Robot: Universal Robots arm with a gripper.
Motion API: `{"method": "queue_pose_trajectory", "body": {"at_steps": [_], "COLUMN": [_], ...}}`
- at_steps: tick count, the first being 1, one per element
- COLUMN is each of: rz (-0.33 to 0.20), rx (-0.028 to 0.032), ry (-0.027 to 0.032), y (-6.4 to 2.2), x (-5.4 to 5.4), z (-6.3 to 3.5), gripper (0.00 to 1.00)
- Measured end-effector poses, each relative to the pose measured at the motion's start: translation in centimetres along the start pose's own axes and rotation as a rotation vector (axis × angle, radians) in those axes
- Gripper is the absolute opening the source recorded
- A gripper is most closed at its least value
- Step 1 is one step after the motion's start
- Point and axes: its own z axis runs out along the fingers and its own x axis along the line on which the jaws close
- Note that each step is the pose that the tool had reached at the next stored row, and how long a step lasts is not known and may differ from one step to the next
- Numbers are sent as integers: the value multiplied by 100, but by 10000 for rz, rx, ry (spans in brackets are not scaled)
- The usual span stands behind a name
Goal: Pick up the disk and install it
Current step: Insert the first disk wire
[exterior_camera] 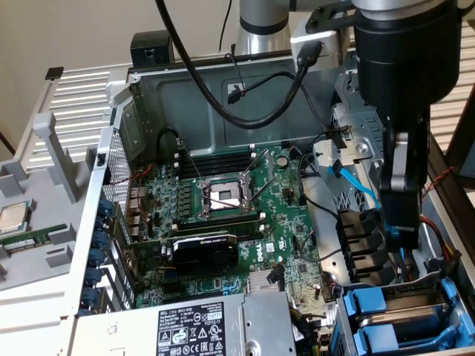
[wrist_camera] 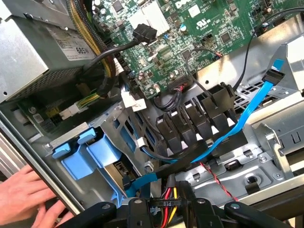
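The gripper (exterior_camera: 404,226) hangs over the drive cage at the exterior view's right. I can't tell how wide it stands or whether it carries anything. Near it sit two blue-fronted carriers (exterior_camera: 369,300); which, if either, is the disk I can't say. The blue SATA cable (wrist_camera: 232,128) could snag, and a person's hand (wrist_camera: 23,194) on the case edge could get caught. The wrist points straight down.

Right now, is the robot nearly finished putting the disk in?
Maybe nearly. Two blue carriers sit in the bay at the exterior view's lower right; one may be the disk, I can't tell which. The gripper hangs near them, no disk seen in it. Left, if anything: seating it fully, which I can't judge.
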Motion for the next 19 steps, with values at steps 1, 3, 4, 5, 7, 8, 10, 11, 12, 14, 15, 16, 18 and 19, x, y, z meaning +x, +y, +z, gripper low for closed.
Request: {"method": "queue_pose_trajectory", "body": {"at_steps": [1, 3, 4, 5, 7, 8, 10, 11, 12, 14, 15, 16, 18, 19], "rz": [5, 8, 7, 8, 8, 9, 8, 9, 10, 11, 11, 11, 10, 10], "rx": [-1, -2, -1, -1, -1, -1, -3, -5, -6, -7, -8, -8, -8, -8], "ry": [1, -1, 2, 3, 2, 0, -1, -3, -5, -8, -9, -10, -11, -9], "y": [2, 3, 0, -2, -5, -5, -5, -5, -4, -3, -2, -1, 4, 7], "x": [-4, -9, -12, -15, -19, -21, -23, -23, -23, -25, -25, -27, -32, -37], "z": [2, 7, 9, 12, 19, 24, 32, 34, 37, 42, 45, 48, 55, 56], "gripper": [35, 35, 35, 35, 35, 35, 35, 35, 35, 35, 35, 35, 35, 35]}}
